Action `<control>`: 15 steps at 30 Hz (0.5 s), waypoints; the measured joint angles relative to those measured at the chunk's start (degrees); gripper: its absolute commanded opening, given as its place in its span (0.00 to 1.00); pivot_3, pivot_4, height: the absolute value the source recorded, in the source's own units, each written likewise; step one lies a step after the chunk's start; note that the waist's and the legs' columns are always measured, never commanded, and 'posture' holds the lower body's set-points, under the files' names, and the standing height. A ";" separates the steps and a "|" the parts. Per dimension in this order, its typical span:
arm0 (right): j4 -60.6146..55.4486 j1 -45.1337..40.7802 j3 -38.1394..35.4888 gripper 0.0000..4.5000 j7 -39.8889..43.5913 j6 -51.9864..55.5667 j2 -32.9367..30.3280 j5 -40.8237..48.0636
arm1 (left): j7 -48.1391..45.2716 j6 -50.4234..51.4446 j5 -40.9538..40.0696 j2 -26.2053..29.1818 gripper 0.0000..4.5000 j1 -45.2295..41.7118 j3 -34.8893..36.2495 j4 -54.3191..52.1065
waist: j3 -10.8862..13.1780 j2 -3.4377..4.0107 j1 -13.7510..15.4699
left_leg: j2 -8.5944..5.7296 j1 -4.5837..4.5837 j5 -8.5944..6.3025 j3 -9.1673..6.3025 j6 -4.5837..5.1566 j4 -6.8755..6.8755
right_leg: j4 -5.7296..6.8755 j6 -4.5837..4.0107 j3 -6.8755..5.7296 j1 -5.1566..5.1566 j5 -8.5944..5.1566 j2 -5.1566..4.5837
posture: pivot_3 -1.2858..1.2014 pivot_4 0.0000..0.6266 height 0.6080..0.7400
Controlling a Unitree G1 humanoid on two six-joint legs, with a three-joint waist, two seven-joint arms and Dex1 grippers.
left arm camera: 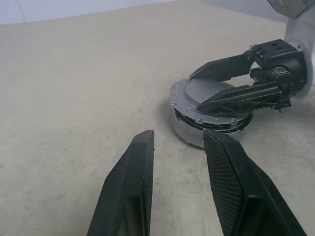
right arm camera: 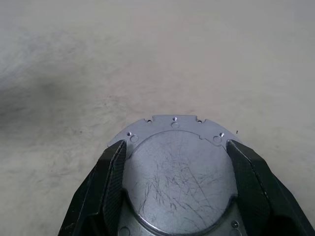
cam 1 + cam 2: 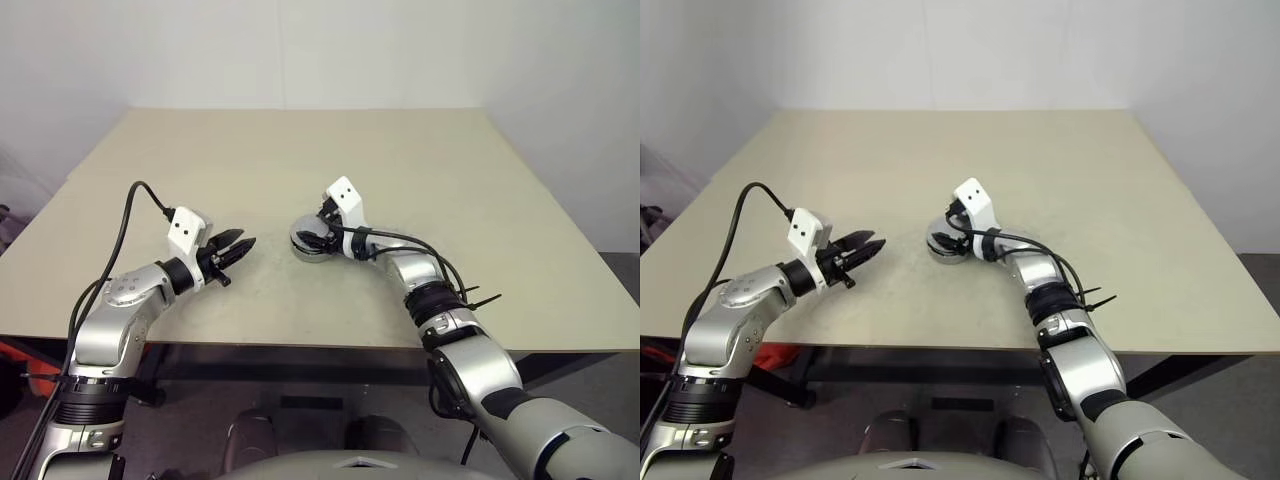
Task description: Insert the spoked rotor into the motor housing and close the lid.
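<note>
I hold my right gripper [image 2: 174,189] fingers wide astride the lid [image 2: 179,172] to seat it on the motor housing [image 1: 194,132] (left gripper [image 1: 179,142] idles nearby, fingers partly apart, empty).

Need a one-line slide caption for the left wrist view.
Right hand straddles the lid on the motor housing; open left hand waits short of it.

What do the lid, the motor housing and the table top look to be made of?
Lid: likely bare metal, matte grey, fine scratches. Motor housing: grey metal, dull wall. Table: matte beige top, material unclear. Right gripper straddles the lid.
</note>
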 measured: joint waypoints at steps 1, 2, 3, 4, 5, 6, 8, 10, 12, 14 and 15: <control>-0.49 0.36 0.14 0.69 0.46 -0.01 -0.24 -0.10 | 0.00 0.00 0.01 0.00 0.37 0.00 0.00 0.00 | 0.00 0.00 0.01 | 0.00 0.00 0.00 0.00 0.00 0.00 | 0.00 0.00 0.00 0.00 0.00 0.00 | 0.52 0.00 1.00; -0.83 0.67 0.31 0.69 0.77 -0.04 -0.40 -0.20 | 0.00 0.00 0.04 0.00 0.37 0.00 0.00 0.01 | 0.00 0.00 0.01 | 0.00 0.00 0.00 0.00 0.00 0.00 | 0.00 0.00 0.00 0.00 0.00 0.00 | 0.52 0.00 1.00; -1.23 1.01 0.69 0.69 1.13 -0.20 -0.59 -0.37 | 0.01 0.00 0.07 0.00 0.37 0.00 0.00 0.01 | 0.00 0.00 0.00 | 0.00 0.00 0.00 0.00 0.00 0.00 | 0.00 0.00 0.00 0.00 0.00 0.00 | 0.52 0.00 1.00; -1.46 1.21 0.83 0.69 1.36 -0.29 -0.64 -0.49 | 0.01 0.00 0.08 0.00 0.37 0.00 0.00 0.01 | 0.00 0.00 -0.01 | 0.00 0.00 0.00 0.00 0.00 0.00 | 0.00 0.00 0.00 0.00 0.00 0.00 | 0.52 0.00 1.00; -1.80 1.42 1.16 0.69 1.75 -0.36 -0.86 -0.63 | 0.01 0.00 0.10 0.00 0.37 0.00 -0.01 0.01 | 0.00 0.00 -0.01 | 0.00 0.01 0.00 0.00 0.00 0.00 | 0.00 0.00 0.00 0.00 0.00 0.00 | 0.52 0.00 1.00; -2.23 1.71 1.26 0.69 2.01 -0.38 -0.99 -0.72 | 0.02 0.00 0.14 0.00 0.37 0.00 0.00 0.01 | 0.00 -0.01 0.00 | 0.00 0.02 0.00 0.00 0.00 0.00 | 0.00 0.00 0.00 0.02 0.00 0.00 | 0.52 0.00 1.00; -2.58 2.00 1.41 0.69 2.17 -0.48 -1.10 -0.82 | 0.03 0.00 0.19 0.00 0.37 0.00 0.00 0.01 | 0.00 -0.01 -0.01 | 0.00 0.03 0.00 0.00 0.00 0.00 | 0.00 0.00 0.00 0.03 0.00 0.00 | 0.52 0.00 1.00; -2.66 2.01 1.68 0.69 2.14 -0.70 -1.17 -1.13 | 0.06 0.00 0.25 0.00 0.37 0.00 0.00 0.01 | -0.01 -0.01 -0.01 | 0.01 0.04 0.00 0.00 0.00 0.01 | 0.00 0.00 0.00 0.04 0.00 0.00 | 0.52 0.00 1.00; -2.59 2.01 1.69 0.69 1.85 -0.94 -1.10 -1.33 | 0.08 0.00 0.29 0.00 0.37 0.00 0.00 0.01 | -0.01 -0.01 -0.01 | 0.01 0.04 0.00 0.00 0.00 0.01 | 0.00 0.00 0.00 0.04 0.00 0.00 | 0.52 0.00 1.00; -2.20 1.93 1.66 0.69 1.10 -1.34 -0.77 -1.43 | 0.09 -0.01 0.32 0.00 0.37 0.00 0.00 0.01 | -0.01 -0.01 -0.04 | 0.01 0.05 0.00 0.00 0.00 0.01 | 0.00 0.00 0.00 0.04 0.00 0.00 | 0.52 0.00 1.00; -1.88 1.80 1.58 0.69 0.73 -1.48 -0.51 -1.42 | 0.09 -0.02 0.33 0.00 0.37 0.00 -0.01 0.01 | -0.01 -0.01 -0.07 | 0.01 0.06 0.00 0.00 0.00 0.01 | 0.00 0.00 0.00 0.04 0.00 0.00 | 0.52 0.00 1.00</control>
